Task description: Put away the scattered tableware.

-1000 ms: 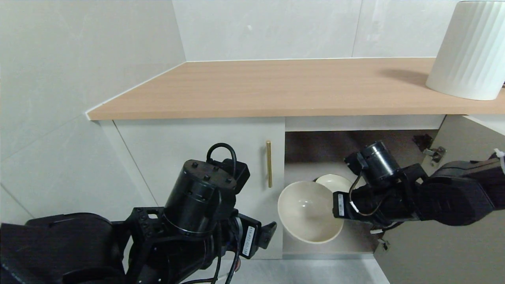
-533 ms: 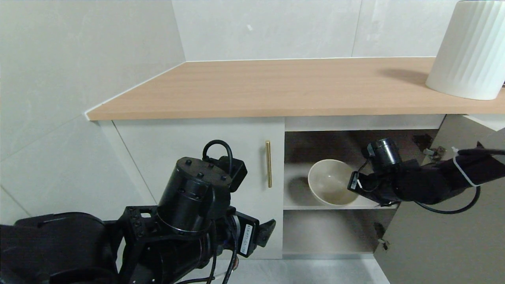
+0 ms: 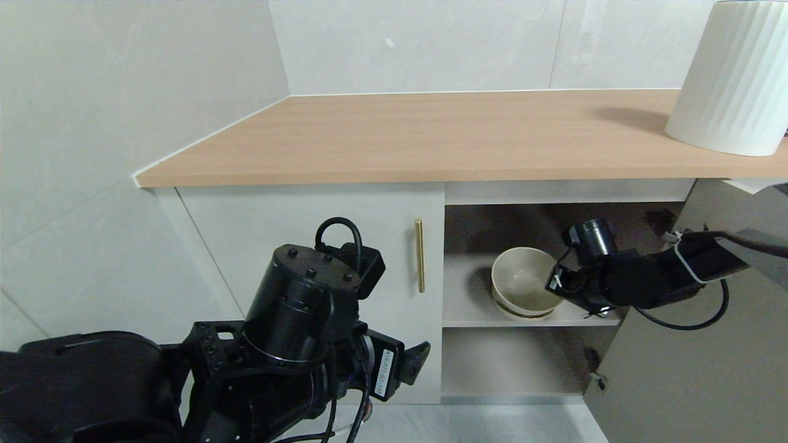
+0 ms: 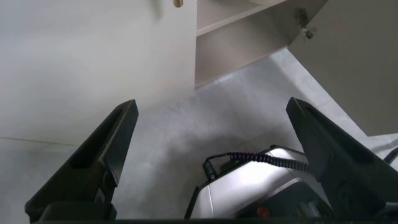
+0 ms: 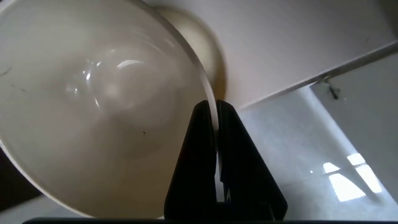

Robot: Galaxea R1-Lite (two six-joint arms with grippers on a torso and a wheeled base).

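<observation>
While hanging low over floor beside closed cabinet door (image 3: 308, 246): left hand (image 4: 210, 109), fingers spread wide, empty. Farther in, right hand (image 5: 214, 109) pinched on rim of cream bowl (image 3: 520, 283). Bowl tilted over plate (image 3: 516, 314) on upper shelf (image 3: 468, 307); contact unclear. Beyond, on counter (image 3: 431, 135), white ribbed container (image 3: 732, 80).

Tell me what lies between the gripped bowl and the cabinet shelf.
A second cream dish, under the bowl held by the right gripper; the head view shows it.
</observation>
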